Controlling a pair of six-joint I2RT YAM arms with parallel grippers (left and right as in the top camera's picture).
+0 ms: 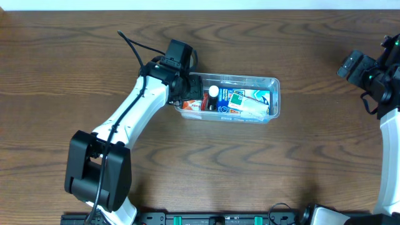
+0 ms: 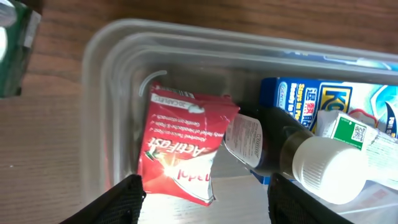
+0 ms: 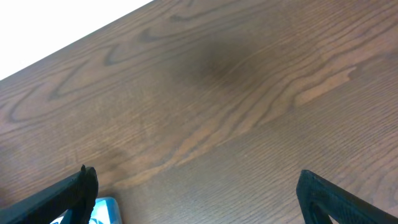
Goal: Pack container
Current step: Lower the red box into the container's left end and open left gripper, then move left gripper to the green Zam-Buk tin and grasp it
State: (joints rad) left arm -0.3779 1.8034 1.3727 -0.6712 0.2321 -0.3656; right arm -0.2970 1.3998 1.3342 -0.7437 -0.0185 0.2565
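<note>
Now I judge the packing is near its end: my left gripper (image 2: 205, 185) hangs with jaws spread and empty over the red packet (image 2: 180, 146) in the left end of the container (image 1: 275, 100), mid-table. Next I should rise straight up, because the wall and the bottle (image 2: 311, 162) stand close. My right gripper (image 3: 196, 180), also spread and empty, has free table all around

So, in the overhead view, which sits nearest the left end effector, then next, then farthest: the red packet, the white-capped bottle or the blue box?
From the left end effector:
1. the red packet, just below it at the left end of the container.
2. the white-capped bottle, beside the packet, toward the middle.
3. the blue box, at the opposite end.
</note>
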